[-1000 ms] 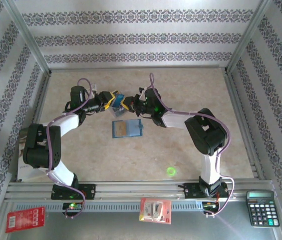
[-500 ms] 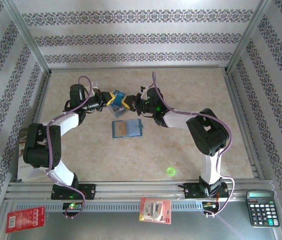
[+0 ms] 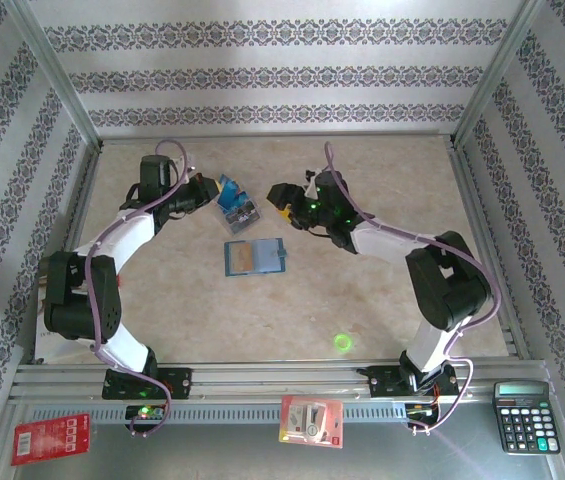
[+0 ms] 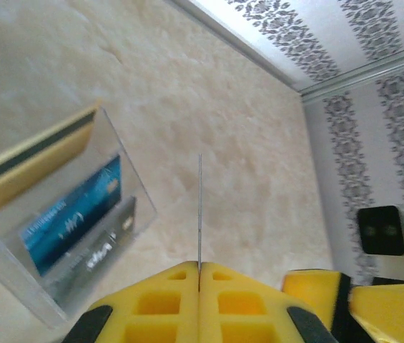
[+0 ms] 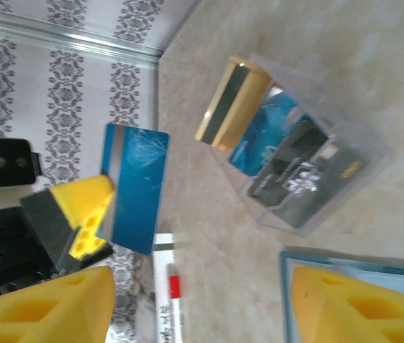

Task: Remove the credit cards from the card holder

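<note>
Fingers point(image 4: 162, 304) of the left gripper point(image 4: 199, 271) pinch one blue card point(image 5: 134, 187), lifted clear of the card holder point(image 5: 309, 179) in the desk's point(image 3: 292, 310) far half, probably for laying it aside; the right gripper point(image 3: 280, 198) is wide open nearby, holding nothing.

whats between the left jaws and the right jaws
In the top view the clear holder, credit cards standing in it, sits on the table between the left jaws and the right jaws.

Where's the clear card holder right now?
Top view: the clear card holder sits left of centre between the left tool and right tool, just beyond the flat blue wallet.
</note>
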`<action>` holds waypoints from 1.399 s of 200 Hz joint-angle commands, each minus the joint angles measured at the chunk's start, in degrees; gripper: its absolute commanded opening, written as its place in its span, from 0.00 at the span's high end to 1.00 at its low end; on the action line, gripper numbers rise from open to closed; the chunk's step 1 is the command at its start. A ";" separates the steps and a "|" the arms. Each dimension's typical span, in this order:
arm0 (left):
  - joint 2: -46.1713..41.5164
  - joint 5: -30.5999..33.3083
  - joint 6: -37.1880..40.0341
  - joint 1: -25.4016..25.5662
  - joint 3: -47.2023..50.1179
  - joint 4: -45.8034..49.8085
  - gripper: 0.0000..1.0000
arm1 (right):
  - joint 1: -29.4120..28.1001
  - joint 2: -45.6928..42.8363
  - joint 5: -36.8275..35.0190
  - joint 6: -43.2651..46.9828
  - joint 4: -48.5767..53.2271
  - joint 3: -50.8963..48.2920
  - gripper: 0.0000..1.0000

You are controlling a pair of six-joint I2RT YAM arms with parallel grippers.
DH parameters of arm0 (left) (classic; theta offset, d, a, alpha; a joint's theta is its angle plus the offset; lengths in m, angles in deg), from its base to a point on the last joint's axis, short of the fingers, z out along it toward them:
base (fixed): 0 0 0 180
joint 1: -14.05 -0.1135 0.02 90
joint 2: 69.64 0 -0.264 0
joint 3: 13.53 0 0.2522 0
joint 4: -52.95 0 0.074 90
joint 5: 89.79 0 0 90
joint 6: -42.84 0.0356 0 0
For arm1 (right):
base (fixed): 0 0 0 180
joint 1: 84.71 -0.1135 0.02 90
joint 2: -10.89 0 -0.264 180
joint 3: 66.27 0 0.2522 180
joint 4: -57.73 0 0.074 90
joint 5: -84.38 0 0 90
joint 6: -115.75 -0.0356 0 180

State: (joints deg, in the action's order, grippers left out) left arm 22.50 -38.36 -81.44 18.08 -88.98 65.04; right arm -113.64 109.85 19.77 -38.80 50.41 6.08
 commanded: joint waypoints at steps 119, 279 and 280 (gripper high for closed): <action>11.73 9.93 51.39 4.56 -15.01 14.55 1.00 | 4.67 -6.46 -4.80 9.68 2.06 -9.33 0.02; 18.67 9.84 67.61 5.63 -18.93 18.12 1.00 | 4.92 -4.13 -1.07 7.52 0.44 -8.43 0.02; 18.68 9.79 67.51 5.63 -18.96 18.16 1.00 | 4.93 -4.08 -1.06 7.52 0.43 -8.41 0.02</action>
State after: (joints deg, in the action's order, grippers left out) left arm 40.31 -27.62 -15.57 23.43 -106.45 81.60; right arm -109.18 104.62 17.14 -30.43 52.48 -2.79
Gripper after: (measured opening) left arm 0.045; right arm 0.983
